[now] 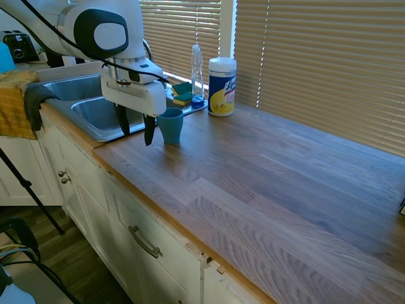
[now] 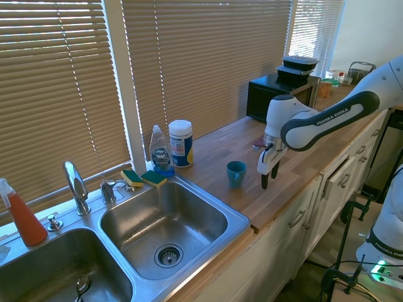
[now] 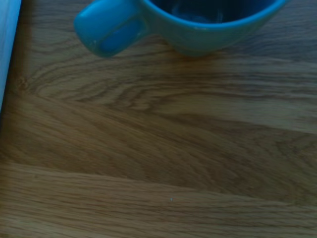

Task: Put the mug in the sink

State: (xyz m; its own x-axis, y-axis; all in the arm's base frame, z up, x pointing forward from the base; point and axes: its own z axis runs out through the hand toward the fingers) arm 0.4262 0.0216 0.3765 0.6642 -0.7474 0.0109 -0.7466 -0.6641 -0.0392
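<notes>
The teal-blue mug [image 1: 170, 125] [image 2: 236, 173] stands upright on the wooden counter, just beside the right basin of the steel sink [image 1: 93, 118] [image 2: 189, 217]. My gripper [image 1: 136, 135] [image 2: 269, 178] hangs open close to the counter, next to the mug on the side toward the counter's front edge, a few centimetres away and not touching it. Nothing is between its fingers. In the wrist view the mug's rim [image 3: 198, 27] and handle [image 3: 106, 30] sit at the edge of the picture over wood grain.
Behind the mug stand a white-and-yellow wipes canister [image 1: 222, 87] [image 2: 181, 143], a dish soap bottle [image 1: 197, 75] [image 2: 161, 152] and sponges [image 1: 182, 94] [image 2: 143, 178]. A chrome faucet [image 2: 75, 185] rises behind the basins. A yellow towel [image 1: 16, 104] hangs over the sink's far side. A microwave [image 2: 277, 94] sits further along the counter.
</notes>
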